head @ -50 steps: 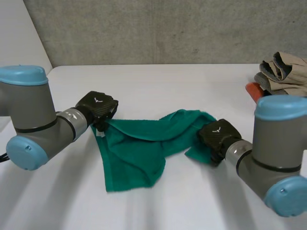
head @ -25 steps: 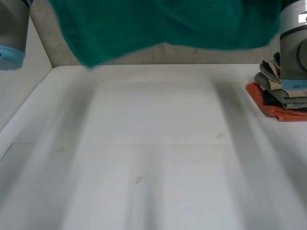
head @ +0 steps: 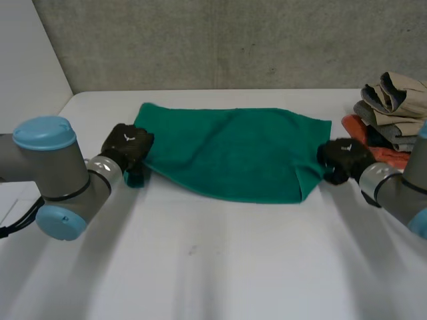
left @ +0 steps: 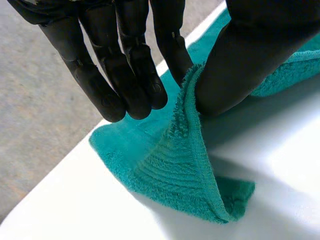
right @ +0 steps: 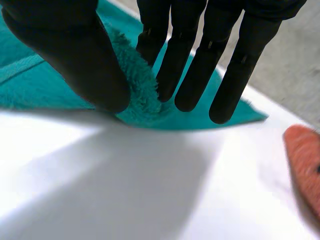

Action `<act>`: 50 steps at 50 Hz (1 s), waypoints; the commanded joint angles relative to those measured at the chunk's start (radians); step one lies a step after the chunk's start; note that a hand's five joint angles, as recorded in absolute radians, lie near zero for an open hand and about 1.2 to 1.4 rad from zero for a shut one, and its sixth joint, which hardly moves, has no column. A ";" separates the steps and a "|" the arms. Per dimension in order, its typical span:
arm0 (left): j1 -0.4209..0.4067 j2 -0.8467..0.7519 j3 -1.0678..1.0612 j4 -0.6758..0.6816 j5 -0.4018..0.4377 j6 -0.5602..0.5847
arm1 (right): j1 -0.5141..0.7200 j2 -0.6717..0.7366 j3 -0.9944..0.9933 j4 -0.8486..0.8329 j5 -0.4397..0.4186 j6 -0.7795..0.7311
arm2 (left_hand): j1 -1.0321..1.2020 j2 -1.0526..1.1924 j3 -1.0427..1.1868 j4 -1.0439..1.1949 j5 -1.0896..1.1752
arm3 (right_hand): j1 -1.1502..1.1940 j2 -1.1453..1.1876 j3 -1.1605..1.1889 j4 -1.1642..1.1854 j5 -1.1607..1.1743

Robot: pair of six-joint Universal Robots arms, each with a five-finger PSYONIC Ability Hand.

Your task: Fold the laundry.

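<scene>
Mostly flat green towel (head: 233,150), left hand (head: 128,143) and right hand (head: 341,157) pinching opposite ends

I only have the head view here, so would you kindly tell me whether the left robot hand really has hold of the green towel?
Observer: Yes. In the left wrist view, the left robot hand pinches the edge of the green towel between its thumb and one finger.
Operator: Thank you. Does the cloth lie flat there?
Observer: No. Below the pinch it rises off the table in a loose fold.
Operator: And the other side?
Observer: The right robot hand likewise pinches the towel's edge between its thumb and a finger, and its other fingers are straight.
</scene>
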 commanded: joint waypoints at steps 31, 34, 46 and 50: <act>0.045 0.036 0.023 -0.042 0.001 -0.007 | 0.264 -0.045 0.084 -0.119 0.306 -0.158 | 0.235 0.199 0.207 0.202 0.235 | -0.524 -0.506 -0.509 -0.524 -0.526; 0.043 0.035 0.021 -0.042 0.003 -0.009 | 0.260 -0.023 0.058 -0.077 0.338 -0.173 | 0.235 0.199 0.207 0.202 0.235 | -0.252 -0.234 -0.237 -0.251 -0.253; 0.039 -0.017 0.029 -0.102 -0.016 0.002 | 0.238 -0.161 0.143 -0.047 0.356 -0.137 | -0.210 -0.246 -0.238 -0.243 -0.210 | 0.354 0.372 0.369 0.355 0.353; 0.048 -0.048 0.047 -0.125 -0.023 0.006 | 0.188 -0.218 0.185 -0.063 0.327 -0.118 | -0.378 -0.414 -0.406 -0.411 -0.378 | 0.354 0.372 0.369 0.355 0.353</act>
